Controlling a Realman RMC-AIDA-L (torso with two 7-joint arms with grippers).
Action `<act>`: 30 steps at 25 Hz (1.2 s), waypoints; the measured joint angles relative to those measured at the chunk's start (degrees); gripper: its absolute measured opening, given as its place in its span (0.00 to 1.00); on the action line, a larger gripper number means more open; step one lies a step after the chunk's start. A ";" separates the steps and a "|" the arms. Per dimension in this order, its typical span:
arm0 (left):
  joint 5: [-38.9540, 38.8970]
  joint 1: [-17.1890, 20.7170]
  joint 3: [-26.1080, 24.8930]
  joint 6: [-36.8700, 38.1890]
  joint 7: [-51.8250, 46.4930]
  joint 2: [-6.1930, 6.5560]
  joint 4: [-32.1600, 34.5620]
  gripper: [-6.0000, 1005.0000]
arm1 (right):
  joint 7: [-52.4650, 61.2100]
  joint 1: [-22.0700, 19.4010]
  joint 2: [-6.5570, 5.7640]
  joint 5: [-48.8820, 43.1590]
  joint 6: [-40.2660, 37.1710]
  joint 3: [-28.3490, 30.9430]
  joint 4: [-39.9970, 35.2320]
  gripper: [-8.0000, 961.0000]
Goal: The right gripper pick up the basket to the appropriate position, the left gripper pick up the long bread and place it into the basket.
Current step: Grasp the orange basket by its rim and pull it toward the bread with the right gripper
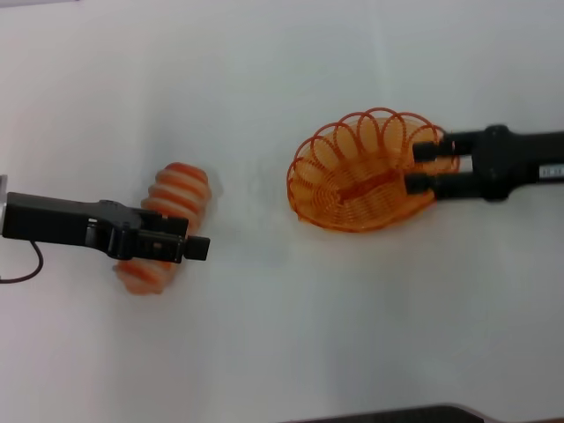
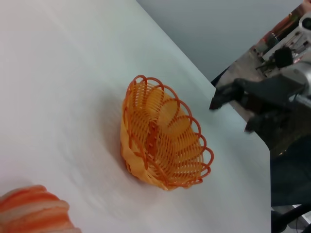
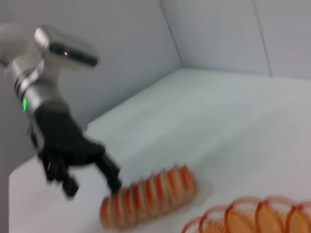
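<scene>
The bread (image 1: pixel 163 227) lies on the white surface (image 1: pixel 264 335) on our left side, slanted, well apart from the basket (image 1: pixel 366 172), which sits toward our right and stands upright, its open side up. Our left tool (image 1: pixel 176 245) hangs over the loaf's lower half with its fingers spread to either side of the ridges; in the right wrist view the fingers (image 3: pixel 112 180) reach down at the loaf's end and we cannot tell whether they touch it yet. Our right tool (image 1: pixel 421 167) is at the basket's far end, both open fingers in the air, clear of the scalloped rim; it is not clamped on the rim yet. The risks we see start with the loaf: if gripped off-centre, it may pivot or droop out of the fingers once lifted, and its ridged, rounded skin could let it roll. Next, the basket: if held by a thin looped rim at one end only, it may twist or slip, and a tilted mouth would leave a narrow target for a loaf nearly as long as itself, so the bread could catch the rim and tumble onto the surface
</scene>
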 joint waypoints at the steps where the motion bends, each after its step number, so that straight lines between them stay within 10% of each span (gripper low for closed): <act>1: -0.01 0.00 0.00 -0.08 0.02 -0.02 0.00 0.81 | 0.83 0.30 -0.02 0.94 0.03 0.29 -0.25 0.70; 12: -0.42 -0.16 0.00 0.35 0.57 -0.03 0.21 0.80 | 28.79 10.53 -3.58 0.03 7.23 -1.87 -10.63 0.70; 19: -0.47 -0.26 0.01 0.27 0.73 -0.03 0.22 0.80 | 40.48 18.42 -2.29 -21.90 8.74 -4.48 -15.86 0.70; 30: -0.27 -0.03 0.01 0.51 0.85 -0.18 0.00 0.81 | 42.59 18.26 -1.95 -25.77 13.63 -12.24 -8.78 0.70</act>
